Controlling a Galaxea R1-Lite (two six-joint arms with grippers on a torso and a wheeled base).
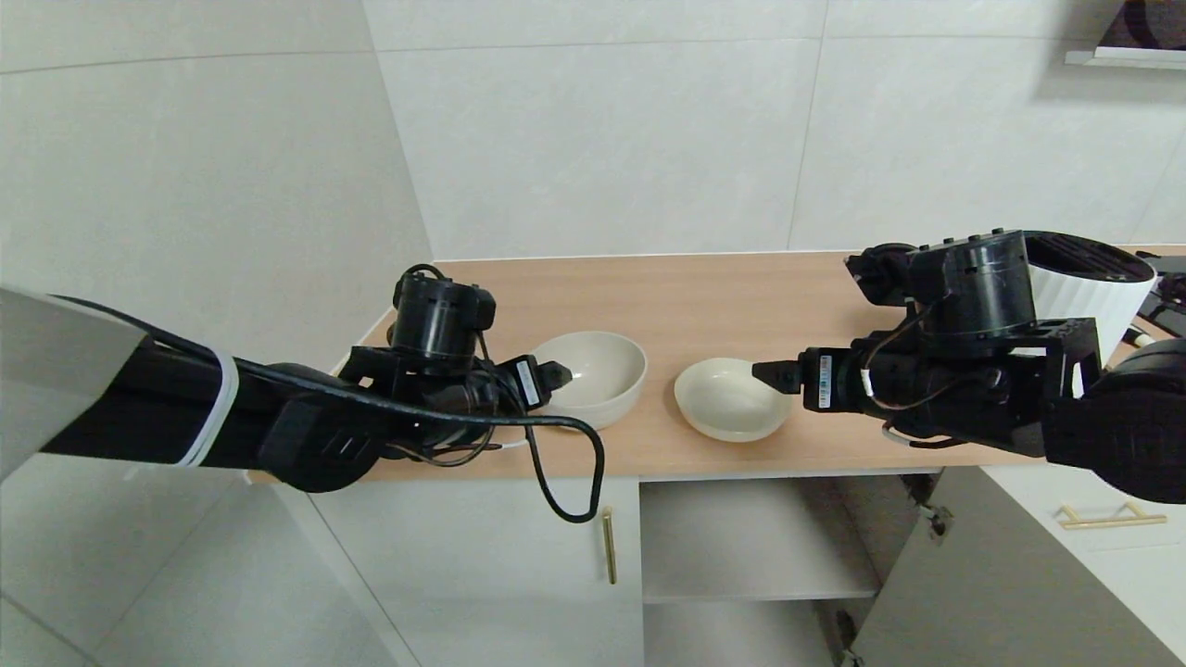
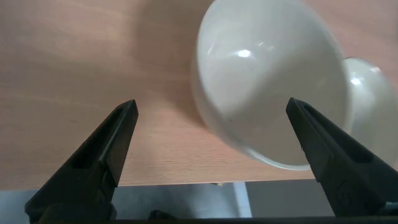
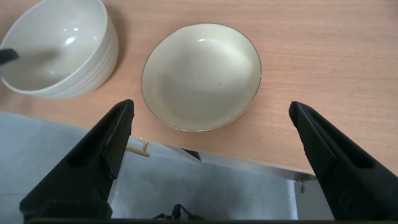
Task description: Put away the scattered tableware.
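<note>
Two cream bowls stand side by side on the wooden countertop [image 1: 704, 296]. The deeper ribbed bowl [image 1: 598, 375] is on the left, the shallow bowl [image 1: 730, 400] on the right. My left gripper [image 1: 556, 375] is at the ribbed bowl's left rim. Its fingers [image 2: 118, 134] are spread wide, open, with the ribbed bowl [image 2: 267, 81] just beyond them. My right gripper [image 1: 769, 373] hovers at the shallow bowl's right edge. It is open too, and the shallow bowl [image 3: 202, 74] lies between and beyond its fingers [image 3: 118, 127]. The ribbed bowl [image 3: 59, 46] is beside it.
Under the counter a cabinet stands open with a bare shelf [image 1: 750, 542], its door [image 1: 982, 574] swung out to the right. A shut door with a gold handle [image 1: 609, 547] is to its left. A white ribbed container [image 1: 1098, 283] sits at the counter's far right.
</note>
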